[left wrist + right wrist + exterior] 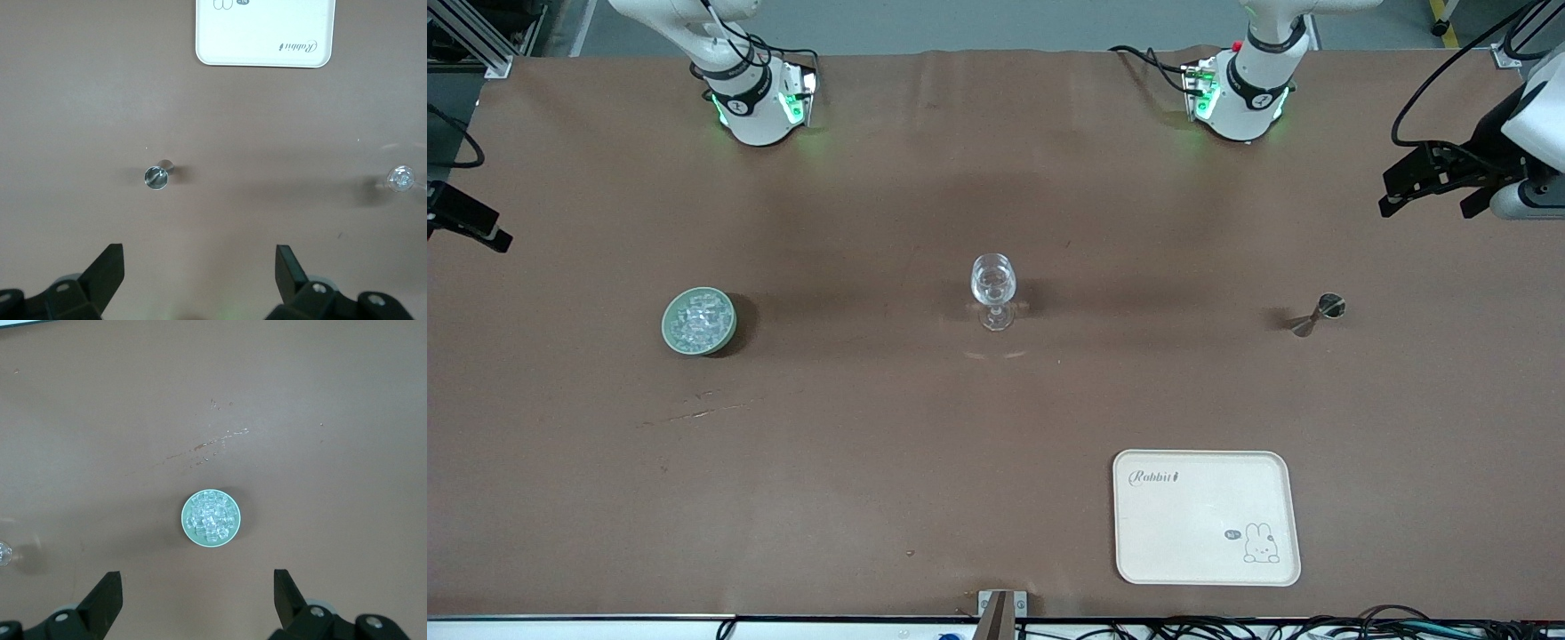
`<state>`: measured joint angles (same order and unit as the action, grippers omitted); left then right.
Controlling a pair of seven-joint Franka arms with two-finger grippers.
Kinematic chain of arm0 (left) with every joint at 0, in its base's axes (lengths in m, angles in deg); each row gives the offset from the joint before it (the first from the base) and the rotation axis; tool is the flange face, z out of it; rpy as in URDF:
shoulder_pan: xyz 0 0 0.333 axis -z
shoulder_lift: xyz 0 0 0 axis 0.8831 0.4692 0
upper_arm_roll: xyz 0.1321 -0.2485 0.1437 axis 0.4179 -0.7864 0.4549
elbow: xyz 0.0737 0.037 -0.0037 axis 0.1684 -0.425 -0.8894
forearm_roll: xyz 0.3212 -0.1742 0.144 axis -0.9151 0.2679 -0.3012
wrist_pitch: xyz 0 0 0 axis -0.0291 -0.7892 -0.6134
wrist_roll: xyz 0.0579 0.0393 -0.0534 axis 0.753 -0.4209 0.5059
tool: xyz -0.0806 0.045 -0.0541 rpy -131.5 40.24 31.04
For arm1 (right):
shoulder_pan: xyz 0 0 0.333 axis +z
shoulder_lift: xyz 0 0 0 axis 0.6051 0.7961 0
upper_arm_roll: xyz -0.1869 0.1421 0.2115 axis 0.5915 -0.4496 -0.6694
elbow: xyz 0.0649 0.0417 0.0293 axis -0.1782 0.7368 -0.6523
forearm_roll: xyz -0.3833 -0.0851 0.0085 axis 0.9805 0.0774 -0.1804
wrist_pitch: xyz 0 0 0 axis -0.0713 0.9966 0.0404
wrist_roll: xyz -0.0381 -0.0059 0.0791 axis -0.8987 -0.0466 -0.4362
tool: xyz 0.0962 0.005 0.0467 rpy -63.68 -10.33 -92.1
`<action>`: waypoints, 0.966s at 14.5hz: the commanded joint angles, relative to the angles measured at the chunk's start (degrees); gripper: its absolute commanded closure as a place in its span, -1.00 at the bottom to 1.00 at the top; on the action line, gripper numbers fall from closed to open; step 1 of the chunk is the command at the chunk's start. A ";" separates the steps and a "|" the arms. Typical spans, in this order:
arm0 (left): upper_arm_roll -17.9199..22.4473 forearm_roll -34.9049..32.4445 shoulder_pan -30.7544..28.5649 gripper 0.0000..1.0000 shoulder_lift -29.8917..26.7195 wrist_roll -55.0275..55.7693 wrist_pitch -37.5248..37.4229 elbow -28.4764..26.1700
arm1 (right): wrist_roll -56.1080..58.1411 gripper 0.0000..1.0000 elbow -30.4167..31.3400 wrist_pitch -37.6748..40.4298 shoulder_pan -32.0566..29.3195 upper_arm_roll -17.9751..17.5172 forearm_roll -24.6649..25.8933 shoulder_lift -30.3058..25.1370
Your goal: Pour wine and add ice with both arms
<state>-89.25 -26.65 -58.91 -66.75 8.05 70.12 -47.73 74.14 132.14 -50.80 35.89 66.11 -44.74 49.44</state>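
Across the brown bench (854, 462) we see three of the task's things set out in a row, well apart: the pale-green bowl (699, 321) heaped with ice (698, 318) toward the right arm's end, the stemmed glass (993, 291) in the middle, and the small metal jigger (1319, 314) toward the left arm's end. A white tray (1206, 517) lies nearer the front camera than the jigger, bare but for its rabbit print.

Both arms hang high at the bench's ends. We find the left gripper (200, 273) above the bench close to the jigger, its fingers spread wide with nothing between them; the jigger stands upright, mouth up, just ahead of that gap. The right gripper (198, 595) is likewise wide apart and empty, and the bowl sits ahead of its fingers, almost centred between them.

We judge each arm is the nearer one to its own thing, so a straight descent should serve. Nothing has been lifted yet, and the glass looks empty.

The cloth shows faint scratches near the bowl; the jigger, narrow-waisted and small, may tip if clipped.
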 commanded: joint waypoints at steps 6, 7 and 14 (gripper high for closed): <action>1.45 -0.33 -0.02 -1.00 0.29 0.33 -1.22 0.31 | -1.02 -1.00 0.74 0.16 0.21 0.03 -0.29 -1.02; 3.37 0.10 -0.03 -1.00 0.55 1.21 -1.83 0.31 | -1.02 -1.00 0.74 0.16 0.21 0.03 -0.29 -1.02; 16.12 6.78 -0.11 -1.00 6.87 11.48 -9.30 0.22 | -1.02 -1.00 0.74 0.16 0.21 0.03 -0.29 -1.02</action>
<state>-74.89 -21.73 -59.32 -62.17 15.70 63.31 -48.51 74.13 132.11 -50.80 35.90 66.12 -44.74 49.44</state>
